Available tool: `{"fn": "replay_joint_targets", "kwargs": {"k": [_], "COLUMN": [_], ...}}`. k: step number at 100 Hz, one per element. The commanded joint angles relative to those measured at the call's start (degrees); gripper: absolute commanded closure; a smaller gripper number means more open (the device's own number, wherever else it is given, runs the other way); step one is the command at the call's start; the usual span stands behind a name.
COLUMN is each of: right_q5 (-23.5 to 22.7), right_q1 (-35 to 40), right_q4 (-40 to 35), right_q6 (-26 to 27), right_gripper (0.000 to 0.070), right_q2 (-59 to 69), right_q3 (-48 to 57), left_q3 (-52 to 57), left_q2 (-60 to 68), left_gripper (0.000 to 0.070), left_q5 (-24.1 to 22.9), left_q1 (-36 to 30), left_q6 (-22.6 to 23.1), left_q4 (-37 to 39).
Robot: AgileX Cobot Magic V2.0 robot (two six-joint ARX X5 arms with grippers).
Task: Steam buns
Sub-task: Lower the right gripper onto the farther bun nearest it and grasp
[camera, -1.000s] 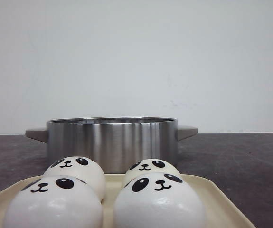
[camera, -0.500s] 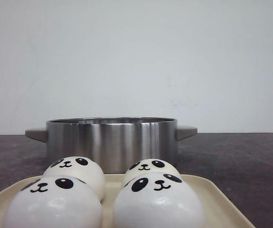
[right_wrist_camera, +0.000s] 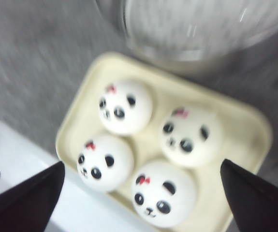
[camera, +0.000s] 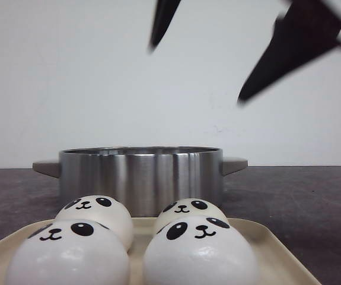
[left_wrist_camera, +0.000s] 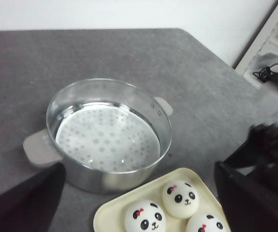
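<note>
Dark grey, faintly mottled tabletop [camera: 312, 202] under a plain white wall.

Nearest the front camera: a cream plastic tray [camera: 274, 249], rounded corners, shallow raised rim. Four buns [right_wrist_camera: 151, 150] on it in a two-by-two block, close together; glossy white domes, smooth, each printed with black ears, oval eyes and a small smile. Small red bows above the faces in both wrist views. Seen from the front, a left front bun [camera: 68, 254], a right front bun [camera: 201, 252], and two smaller-looking ones behind.

Just beyond the tray: a round brushed stainless-steel pot [camera: 140, 178], straight-walled, with a flat grey-beige handle on each side. Inside, in the left wrist view, a pale perforated steamer plate [left_wrist_camera: 107, 140] dotted with holes; no bun in it.

Above and farther off: two dark, tapered, blurred fingers [camera: 289, 50] high in front of the wall, pointing downward, well clear of pot and tray.

Right gripper [right_wrist_camera: 141, 193] spread wide, fingertips at either side of the view, poised over the tray of buns, touching none. Left gripper [left_wrist_camera: 139, 193] likewise spread wide, empty, above the near rim of the pot and the tray's far edge.
</note>
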Motion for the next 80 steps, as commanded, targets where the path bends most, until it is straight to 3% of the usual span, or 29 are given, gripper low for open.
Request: {"fn": "replay_joint_targets", "kwargs": {"k": [1,7,37,80], "right_q5": [-0.5,-1.2,-1.0,0.0], "right_q1": [0.6,0.5,-2.4,-5.6], "right_q4": [0.2,0.2,2.7,5.3], "right_q6": [1.9,1.8,1.9,2.1], "right_gripper": [0.0162,0.0222,0.0193,0.0188], "right_q2": [3.3,6.3,17.3,19.7], "right_q3": [0.5,0.5,0.5,0.5], "left_q3": [0.9,0.9,0.9,0.9], "left_q2": [0.2,0.2,0.2,0.2], "left_gripper": [0.0104,0.0104,0.0103,0.0104], "left_q5": [-0.2,-0.5,-1.5,-1.9], "left_q1": [-0.5,-0.9,-2.3,-2.9], "left_q6": [0.5,0.6,0.6,0.6], "left_q4": [0.3,0.5,0.4,-1.0]}}
